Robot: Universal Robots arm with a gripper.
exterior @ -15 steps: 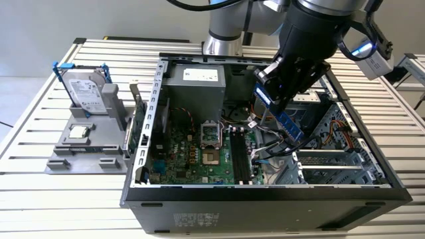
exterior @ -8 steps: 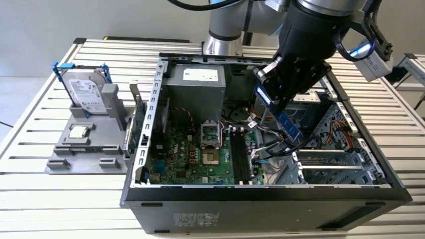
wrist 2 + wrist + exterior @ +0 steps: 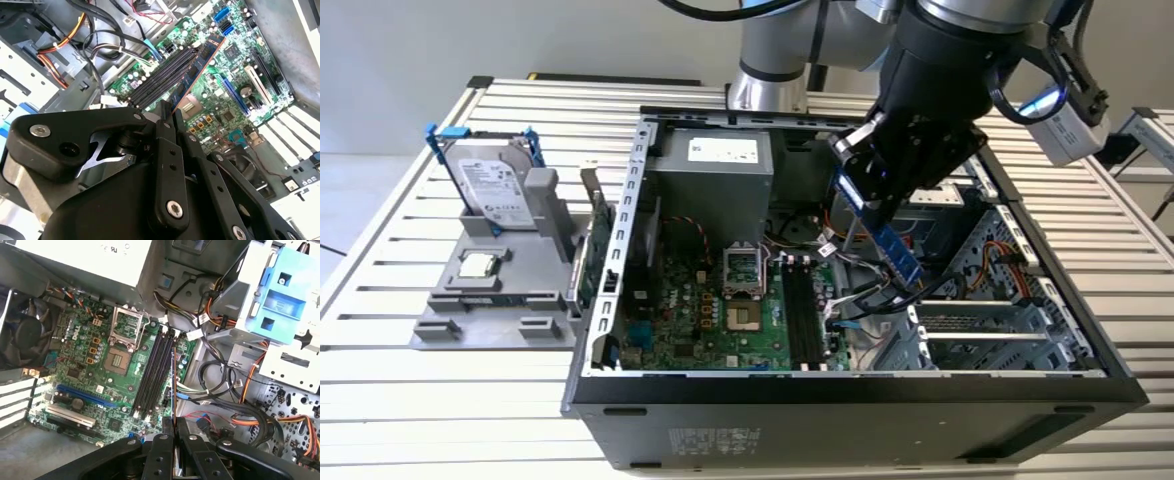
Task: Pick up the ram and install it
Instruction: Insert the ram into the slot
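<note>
The only text you can read is the Dell logo on the motherboard: the hard drive, power supply and case labels carry print too small to tell.

- The ram: held end concealed between the gripper fingers in the first wrist view.
- The arm: cut off by the exterior view's upper edge.
- The memory slots: no contact with the ram's lower edge.
- The table: runs past the exterior view's edges.
</note>
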